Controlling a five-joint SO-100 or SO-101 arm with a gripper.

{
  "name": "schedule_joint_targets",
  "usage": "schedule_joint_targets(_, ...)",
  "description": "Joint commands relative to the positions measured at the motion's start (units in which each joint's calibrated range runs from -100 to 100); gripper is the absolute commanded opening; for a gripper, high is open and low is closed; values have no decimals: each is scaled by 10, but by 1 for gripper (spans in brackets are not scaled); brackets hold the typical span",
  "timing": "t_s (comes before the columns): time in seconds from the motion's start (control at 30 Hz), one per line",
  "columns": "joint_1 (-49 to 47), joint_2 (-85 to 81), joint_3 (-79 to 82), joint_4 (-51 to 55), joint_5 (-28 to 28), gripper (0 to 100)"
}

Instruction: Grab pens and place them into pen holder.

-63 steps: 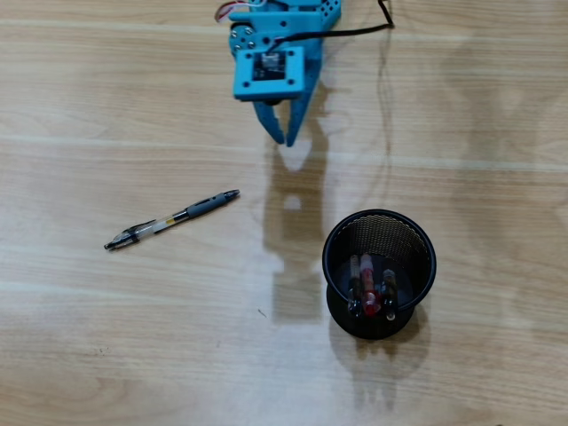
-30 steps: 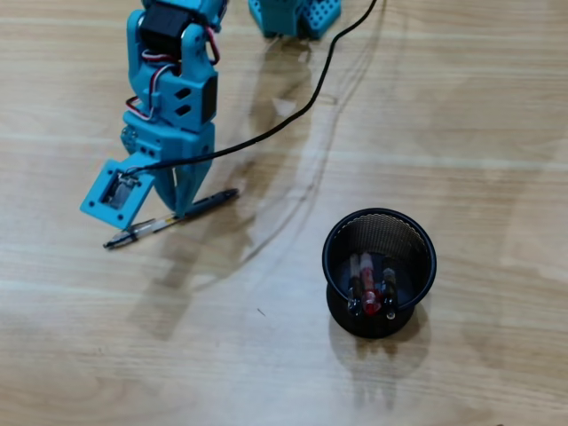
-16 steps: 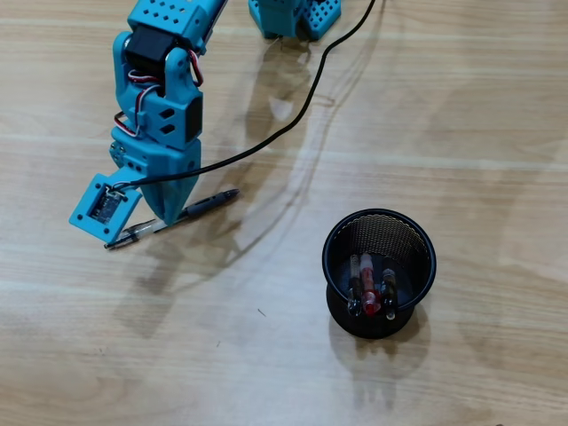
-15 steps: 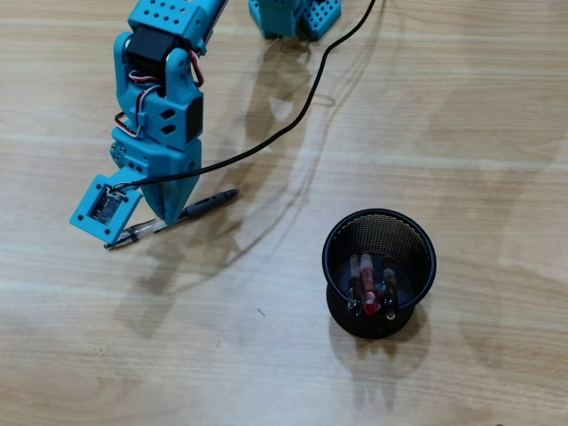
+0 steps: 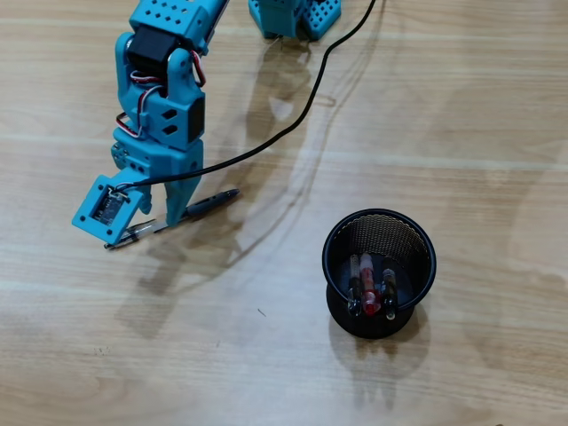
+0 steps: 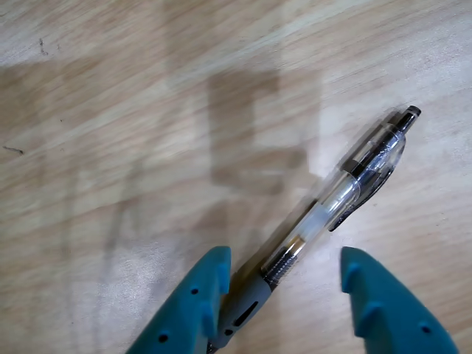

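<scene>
One pen on the table: the grey-and-clear pen (image 5: 173, 217) lies flat on the wooden table (image 5: 461, 106), slanted, well apart from the pen holder (image 5: 379, 273) and up and to the left of it in the overhead view.
Pen ends: the dark tip end points toward the pen holder's side of the table; the clear clip end points away from it, partly hidden under the arm's camera mount.
Pens in the holder: three pens stand inside the pen holder, leaning toward its near wall; a red-and-white pen (image 5: 367, 288) is in the middle, with a darker one on each side that is too small to tell apart.
Pen holder: round black mesh cup, upright on the table.
End effector: the blue end effector (image 5: 166, 216) is low over the grey-and-clear pen, on the side of it farthest from the pen holder's rim; its fingers are parted and nothing is clamped.
Wrist view: the two blue fingers (image 6: 199, 302) straddle the pen's grey grip (image 6: 247, 308); the left one touches or nearly touches the grip, the right one stands clear of it with bare table between.
Cable: a black cable (image 5: 293, 120) runs from the arm across the table, above the pen holder in the overhead view.
</scene>
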Motion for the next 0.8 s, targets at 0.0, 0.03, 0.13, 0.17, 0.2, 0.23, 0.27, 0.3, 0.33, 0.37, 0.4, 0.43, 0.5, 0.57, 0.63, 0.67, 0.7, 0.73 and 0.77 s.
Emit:
schedule_joint_targets(0.0, -10, 0, -28, -7, -2, 23)
schedule_joint_targets(0.03, -10, 1, -26, -7, -2, 23)
schedule_joint_targets(0.13, -5, 2, -23, -4, -2, 23)
schedule_joint_targets(0.17, -4, 3, -22, -3, -2, 23)
schedule_joint_targets(0.2, -3, 6, -19, -4, -2, 23)
schedule_joint_targets(0.23, -3, 14, -16, -7, -2, 23)
schedule_joint_targets(0.27, -3, 21, -16, -8, -2, 23)
schedule_joint_targets(0.3, -3, 28, -19, -8, -2, 23)
schedule_joint_targets(0.33, -3, 36, -20, -8, -2, 23)
schedule_joint_targets(0.37, -5, 43, -21, -8, -2, 23)
schedule_joint_targets(0.4, -6, 49, -21, -8, -3, 23)
schedule_joint_targets(0.43, -7, 55, -21, -8, -4, 23)
schedule_joint_targets(0.5, -8, 63, -15, -8, -14, 23)
schedule_joint_targets(0.57, -8, 72, -13, -1, -20, 23)
schedule_joint_targets(0.63, -9, 82, -8, 0, -22, 23)
schedule_joint_targets(0.67, -10, 87, -5, -1, -27, 23)
schedule_joint_targets(0.7, -11, 92, 0, -4, -31, 23)
schedule_joint_targets(0.73, -11, 96, 4, -6, -35, 23)
schedule_joint_targets(0.77, -12, 100, 5, -7, -37, 23)
